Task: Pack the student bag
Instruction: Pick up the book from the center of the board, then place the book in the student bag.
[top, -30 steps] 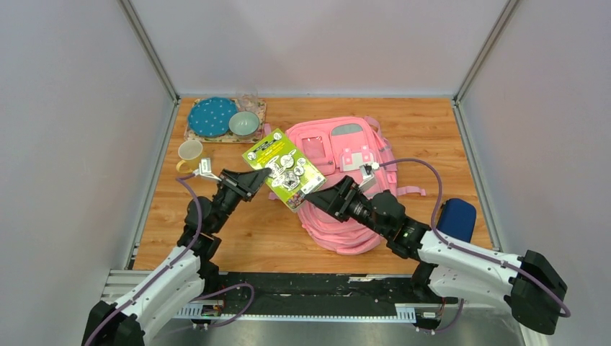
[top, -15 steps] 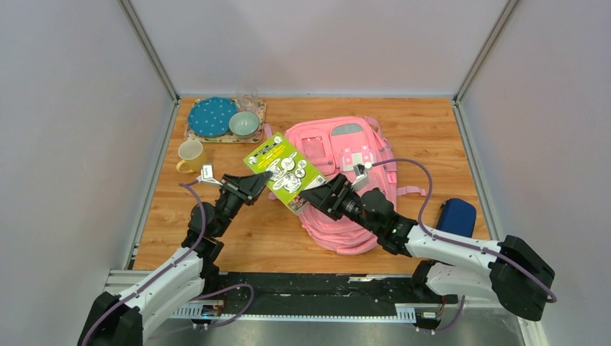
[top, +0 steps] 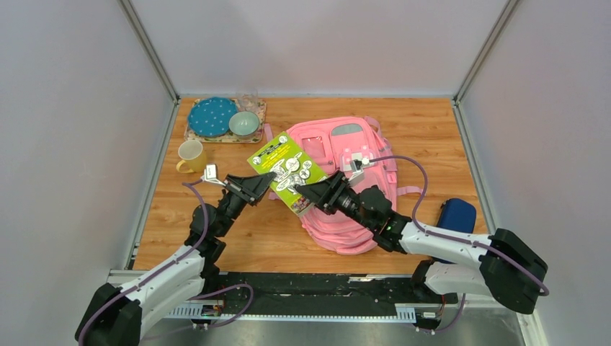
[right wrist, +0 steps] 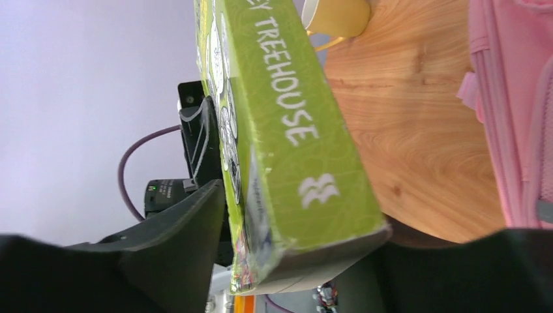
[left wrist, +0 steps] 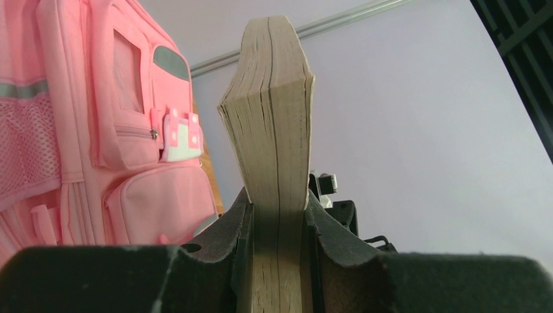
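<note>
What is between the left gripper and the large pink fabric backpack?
A thick green paperback book, clamped by the left gripper, fills the gap to the pink fabric backpack; the top view shows it.

— Where's the student bag (top: 322, 144)?
— Right of the table's (top: 432, 137) middle. The book (top: 287, 167) is raised at its left side.
— The rest?
— The tray (top: 261, 115) is in the far-left corner, with the plate (top: 212, 117) and bowl (top: 244, 124) on it. The mug (top: 190, 153) is just before it, and the case (top: 457, 216) is at the right edge.
</note>
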You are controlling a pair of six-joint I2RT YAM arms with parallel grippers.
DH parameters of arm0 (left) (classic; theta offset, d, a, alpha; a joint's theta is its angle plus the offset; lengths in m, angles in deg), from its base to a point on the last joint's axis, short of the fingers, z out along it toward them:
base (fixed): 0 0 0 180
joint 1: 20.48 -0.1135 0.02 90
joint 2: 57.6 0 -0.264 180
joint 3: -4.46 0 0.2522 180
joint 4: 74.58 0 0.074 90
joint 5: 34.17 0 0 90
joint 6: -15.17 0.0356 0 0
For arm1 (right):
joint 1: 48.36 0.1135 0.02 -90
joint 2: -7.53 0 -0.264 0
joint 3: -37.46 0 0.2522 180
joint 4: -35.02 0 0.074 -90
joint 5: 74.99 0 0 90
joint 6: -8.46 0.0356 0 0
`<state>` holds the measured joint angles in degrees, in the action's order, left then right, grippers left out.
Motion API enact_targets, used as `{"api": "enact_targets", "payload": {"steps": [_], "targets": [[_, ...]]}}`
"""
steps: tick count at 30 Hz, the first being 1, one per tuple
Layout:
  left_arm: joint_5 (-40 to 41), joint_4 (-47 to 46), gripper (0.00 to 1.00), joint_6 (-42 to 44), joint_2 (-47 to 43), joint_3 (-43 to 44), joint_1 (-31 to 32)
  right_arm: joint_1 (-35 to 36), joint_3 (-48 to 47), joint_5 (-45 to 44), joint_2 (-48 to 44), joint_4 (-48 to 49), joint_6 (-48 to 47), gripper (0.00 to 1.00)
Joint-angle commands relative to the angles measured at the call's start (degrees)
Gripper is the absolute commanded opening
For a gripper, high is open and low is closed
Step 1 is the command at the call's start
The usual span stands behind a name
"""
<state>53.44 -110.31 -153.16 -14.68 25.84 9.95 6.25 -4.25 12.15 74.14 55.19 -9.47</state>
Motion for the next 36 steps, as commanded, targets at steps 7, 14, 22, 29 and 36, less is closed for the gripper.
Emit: {"api": "enact_targets", "payload": {"steps": [7,14,22,29,36], "targets": [[-1.82,-9.92,0.16,-2.27,1.55,0.73,0.5,0.32,-0.01,-0.13,-3.49,6.6,1.85,0.0],[-16.04,9.09,0.79,13.07,4.36,11.44,0.59,0.32,-0.01,-10.21,-18.07,-15.86,-4.57,0.0],[-33.72,31.88,0.8,33.38,13.67,29.01,2.52,0.32,-3.43,-28.6,-42.4,-49.72,-10.89,0.0],[-11.97,62.21,0.81,63.35,25.09,46.69,20.96,0.32,-10.11,-39.41,-51.84,-72.75,-11.96,0.0],[4.04,73.83,0.82,80.41,37.49,59.59,34.33,0.32,-15.73,-45.48,-54.22,-84.63,-12.83,0.0]]}}
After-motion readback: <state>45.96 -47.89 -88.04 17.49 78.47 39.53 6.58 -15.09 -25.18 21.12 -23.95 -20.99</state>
